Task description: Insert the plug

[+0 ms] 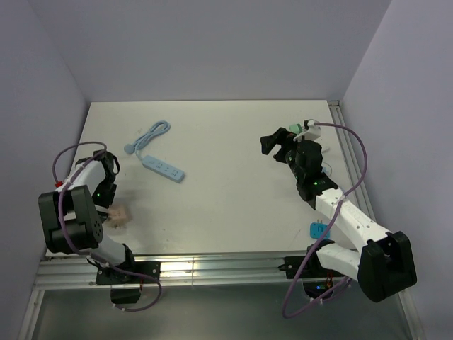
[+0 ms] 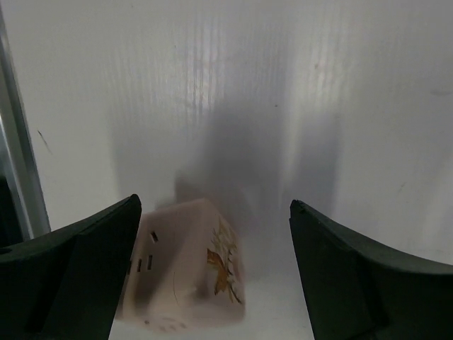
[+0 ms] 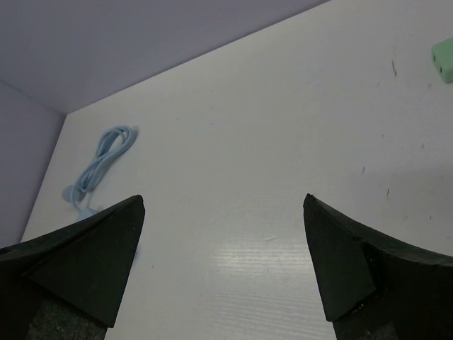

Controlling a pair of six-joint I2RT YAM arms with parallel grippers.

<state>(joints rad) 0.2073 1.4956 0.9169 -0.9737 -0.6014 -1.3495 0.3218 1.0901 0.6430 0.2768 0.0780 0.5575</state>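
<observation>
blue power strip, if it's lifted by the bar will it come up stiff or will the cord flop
The bar looks like rigid plastic, so probably stiff and light. Its cord lies in loose loops, so it would likely sag, uncoil and drag behind.

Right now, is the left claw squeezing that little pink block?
No, the left gripper is open wide around the pink block, with a clear gap on one side.

A robotics lab cell: a white table (image 1: 233, 212) boxed in by plain lavender walls (image 1: 212, 42), with 2 cabled robots, left arm (image 1: 74, 219) and right arm (image 1: 350, 221), bolted to aluminium rails (image 1: 226, 268) at its near edge.
</observation>
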